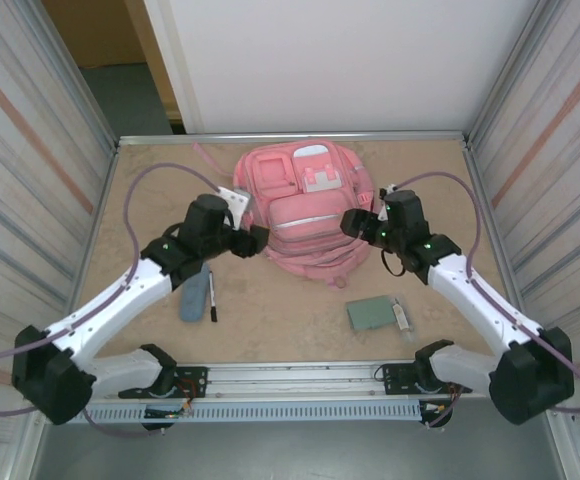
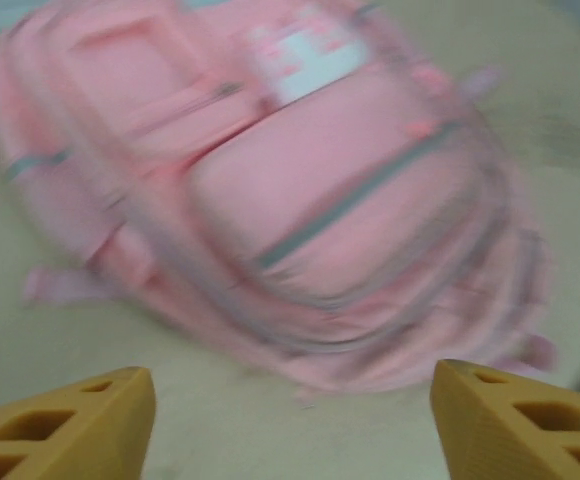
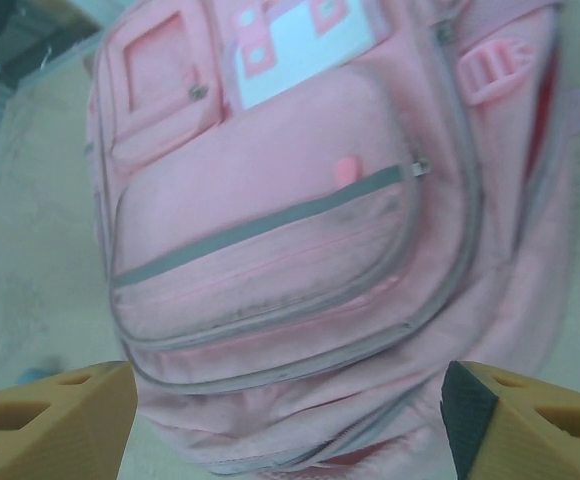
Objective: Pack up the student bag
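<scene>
While tools (image 1: 258,241) (image 1: 351,222) flank student bag (image 1: 305,205), near table (image 1: 280,310) occupied.

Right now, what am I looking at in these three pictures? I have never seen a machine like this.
These are two white-and-black robot arms bolted at the near edge of a tan table. The wide picture comes from a camera above and behind them. The other two come from cameras on each wrist, and the yellow wedges at the bottom are that hand's own fingers.

A large pink fabric backpack lies flat in the middle of the table. The left hand and right hand sit at its two sides, both open and holding nothing.

Nearer the arms lie a blue-grey pouch with a black pen beside it, and a flat grey-green booklet next to a small clear tube.
</scene>
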You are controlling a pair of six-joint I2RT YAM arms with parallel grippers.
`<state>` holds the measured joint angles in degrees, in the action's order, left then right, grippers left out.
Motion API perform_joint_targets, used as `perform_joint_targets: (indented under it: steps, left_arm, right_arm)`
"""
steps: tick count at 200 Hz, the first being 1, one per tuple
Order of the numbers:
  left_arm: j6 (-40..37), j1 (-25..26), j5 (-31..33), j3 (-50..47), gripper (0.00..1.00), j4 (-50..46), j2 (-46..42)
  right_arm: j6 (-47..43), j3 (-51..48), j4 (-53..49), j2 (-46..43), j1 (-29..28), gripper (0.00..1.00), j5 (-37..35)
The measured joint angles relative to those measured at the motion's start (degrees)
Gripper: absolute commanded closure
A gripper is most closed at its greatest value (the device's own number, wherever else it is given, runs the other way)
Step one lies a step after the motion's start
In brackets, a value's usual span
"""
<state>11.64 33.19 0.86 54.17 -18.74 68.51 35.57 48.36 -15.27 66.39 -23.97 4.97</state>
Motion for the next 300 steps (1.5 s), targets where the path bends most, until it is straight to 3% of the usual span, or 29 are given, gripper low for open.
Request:
perform_joint_targets:
  steps: [14, 30, 61, 79, 113, 127, 139, 166, 180, 210, 225, 264, 300]
  left_arm:
    - [3.02, -4.02, 0.70, 3.89, 0.18, -4.13, 6.73]
    - [5.68, -7.39, 0.66, 8.63, 0.23, -6.47, 15.02]
    - [11.93, -12.33, -2.69, 10.82, 0.23, -5.01, 25.44]
    - [14.45, -13.42, -3.93, 12.17, 0.18, -3.39, 29.53]
    - [18.49, -14.73, -10.16, 18.14, 0.20, 3.76, 39.01]
    - [19.87, -14.88, -12.50, 18.62, 0.23, 6.78, 41.24]
    - [20.87, -14.88, -14.12, 18.62, 0.31, 8.68, 42.42]
    - [22.71, -14.93, -16.22, 18.21, 0.60, 11.32, 42.93]
    - [23.43, -14.71, -16.70, 16.72, 0.70, 13.70, 42.32]
    - [24.41, -12.81, -16.13, 10.69, 0.75, 16.96, 38.21]
    - [26.08, -10.95, -14.62, 6.08, 0.84, 17.57, 34.21]
    - [32.89, -5.75, -7.45, -3.78, 0.78, 16.46, 24.11]
    - [35.80, -0.68, -3.13, -5.14, 0.56, 11.63, 21.03]
  right_arm:
    - [-0.85, 0.85, 0.24, 2.60, -0.90, 0.20, 1.18]
    - [-1.77, 1.44, 0.20, 4.83, -1.09, 0.20, 1.79]
    - [-2.84, 1.81, 0.22, 7.80, -1.22, 0.21, 2.86]
    - [-3.30, 1.90, 0.20, 9.60, -1.70, 0.21, 2.89]
    - [-4.22, 2.01, 0.02, 12.94, -3.48, 0.21, 2.95]
    - [-4.61, 2.01, 0.00, 13.70, -3.85, 0.21, 2.78]
    - [-4.85, 2.01, 0.02, 14.10, -4.00, 0.21, 2.75]
    - [-5.90, 2.01, 0.17, 14.84, -3.96, 0.21, 2.38]
    - [-6.36, 2.01, 0.28, 15.74, -3.56, 0.21, 2.43]
    - [-7.08, 2.03, 0.59, 18.97, -0.61, 0.22, 2.78]
    - [-7.30, 2.82, 0.50, 21.16, 1.16, 0.25, 3.54]
    - [-7.26, 7.72, 3.30, 27.96, 2.54, 0.27, 3.63]
    - [-7.50, 16.94, 8.13, 36.85, 4.15, 0.28, 4.57]
